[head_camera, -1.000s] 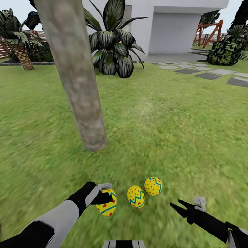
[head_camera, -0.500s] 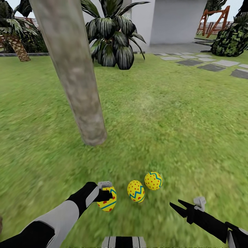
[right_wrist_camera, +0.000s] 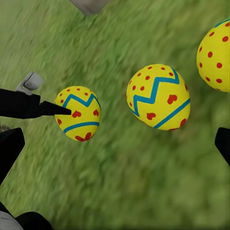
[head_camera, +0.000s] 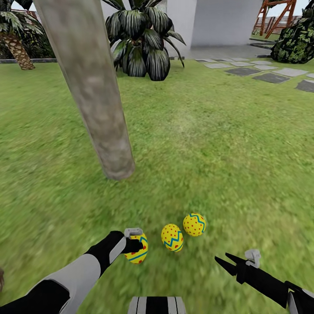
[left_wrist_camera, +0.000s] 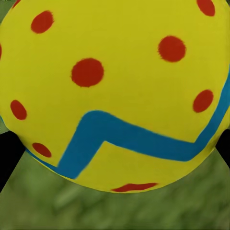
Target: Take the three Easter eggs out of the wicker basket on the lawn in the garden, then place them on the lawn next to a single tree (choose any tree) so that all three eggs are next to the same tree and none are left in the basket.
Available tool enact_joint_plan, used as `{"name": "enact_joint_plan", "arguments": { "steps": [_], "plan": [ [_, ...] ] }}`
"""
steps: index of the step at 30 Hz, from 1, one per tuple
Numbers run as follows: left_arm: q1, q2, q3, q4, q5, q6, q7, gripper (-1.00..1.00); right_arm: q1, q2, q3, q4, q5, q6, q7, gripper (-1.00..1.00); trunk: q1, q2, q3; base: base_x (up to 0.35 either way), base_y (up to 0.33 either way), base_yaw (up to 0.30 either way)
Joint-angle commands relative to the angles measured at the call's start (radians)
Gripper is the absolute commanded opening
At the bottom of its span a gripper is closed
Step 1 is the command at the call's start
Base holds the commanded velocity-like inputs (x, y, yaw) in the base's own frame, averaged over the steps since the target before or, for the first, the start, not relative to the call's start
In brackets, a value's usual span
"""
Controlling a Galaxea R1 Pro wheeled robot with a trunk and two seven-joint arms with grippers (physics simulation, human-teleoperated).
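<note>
- Looking down from the head camera, I am seeing three Easter eggs on the lawn (head_camera: 218,144) in a short row, a little in front of the foot of the tree (head_camera: 98,100).
- I am holding the left egg (head_camera: 138,249) in the left tool (head_camera: 134,245), closed around it low over the grass; the middle egg (head_camera: 172,237) and the right egg (head_camera: 194,224) are lying free, close together.
- Checking the left wrist camera, I am getting the held egg up close, its blue zigzag and red dots plain, with dark finger edges at both sides.
- Watching the right wrist camera, I am seeing all three eggs from the side, with the left tool's black finger touching the far one.
- I am keeping the right tool (head_camera: 223,261) open and empty, near the eggs but apart.
- Farther off, a broad-leaved shrub (head_camera: 141,43), stepping stones (head_camera: 270,77) and a white house wall (head_camera: 218,22) are standing beyond the grass.
</note>
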Motion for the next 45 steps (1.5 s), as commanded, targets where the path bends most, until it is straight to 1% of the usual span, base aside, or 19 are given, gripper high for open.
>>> {"name": "enact_joint_plan", "arguments": {
  "steps": [1,14,21,45],
  "plan": [
    [0.0,0.001,-0.008,-0.002,0.011,0.003,0.008,-1.0,-0.001,0.0,-0.002,-0.001,0.003,0.008,0.006,1.0,0.0,0.0,-0.001,0.0,0.0,0.0],
    [-0.001,0.001,-0.01,-0.002,0.011,0.005,0.008,-1.0,-0.001,-0.001,-0.002,-0.001,0.003,0.008,0.006,1.0,0.0,0.0,-0.001,0.099,0.0,0.0],
    [-0.001,0.0,-0.01,-0.002,0.011,0.002,0.009,-1.0,-0.001,-0.001,-0.002,-0.001,0.003,0.008,0.006,1.0,0.0,0.0,-0.001,0.018,0.0,0.0],
    [0.001,0.0,-0.01,-0.003,0.012,0.001,0.006,-1.0,-0.001,-0.002,-0.002,-0.002,0.003,0.008,0.006,1.0,0.011,-0.006,-0.094,0.0,0.0,0.0]
  ]
}}
